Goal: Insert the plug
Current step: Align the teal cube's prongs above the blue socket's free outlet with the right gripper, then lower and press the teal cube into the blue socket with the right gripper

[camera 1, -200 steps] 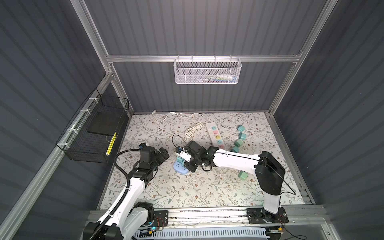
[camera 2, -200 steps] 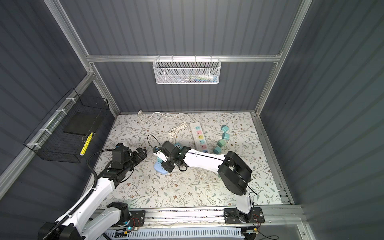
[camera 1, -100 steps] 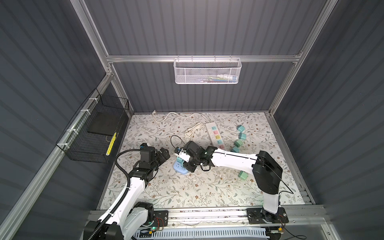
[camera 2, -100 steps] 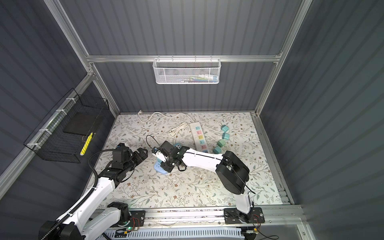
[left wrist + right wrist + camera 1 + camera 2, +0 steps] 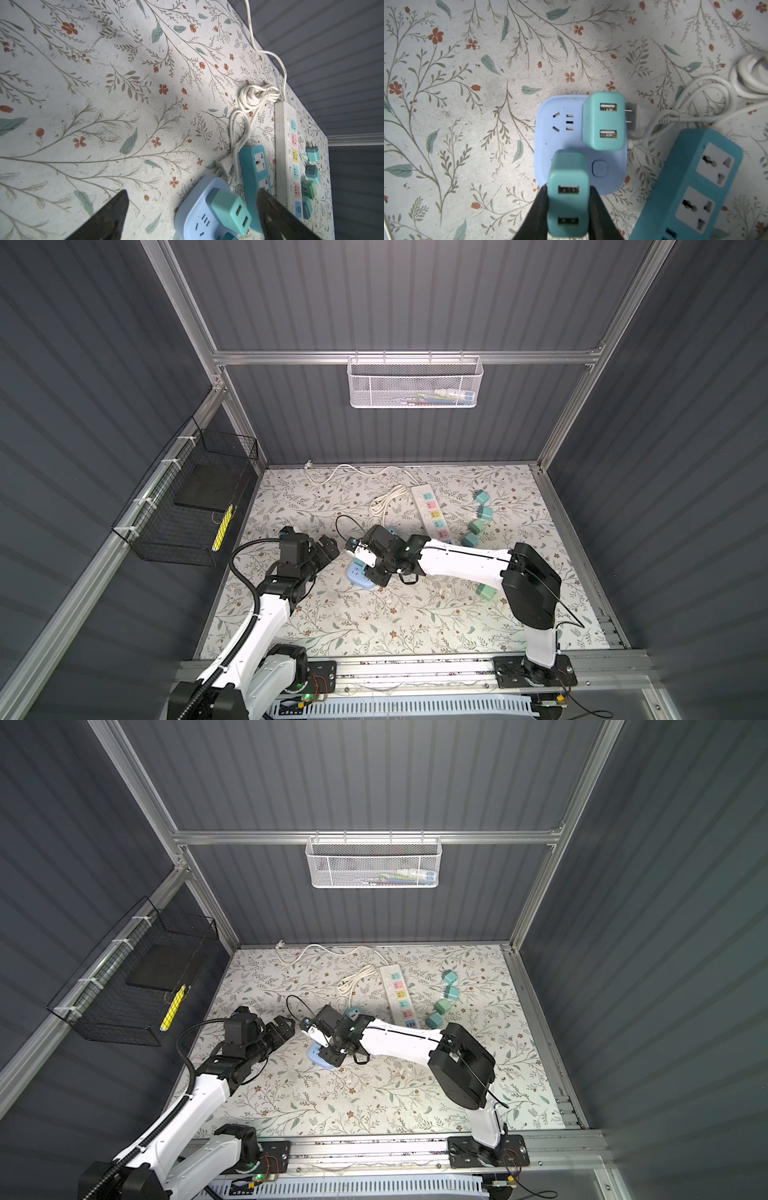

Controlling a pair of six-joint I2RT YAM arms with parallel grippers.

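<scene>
Since a second earlier our right arm had edged slightly toward the left one, while the left arm kept its place. We held the teal plug (image 5: 568,195) clamped between the fingers (image 5: 538,209) of the right gripper (image 5: 568,193), over the pale blue socket cube (image 5: 564,133) beside its button (image 5: 600,168); whether the prongs were in, we could not tell. Another teal charger (image 5: 603,120) stood on the same cube. Just beside lay a teal power strip (image 5: 691,187) and a white cord (image 5: 695,87). Our left gripper (image 5: 192,190) hovered near the cube, fingers (image 5: 108,216) wide apart and holding nothing, above the floral tabletop (image 5: 104,83).
</scene>
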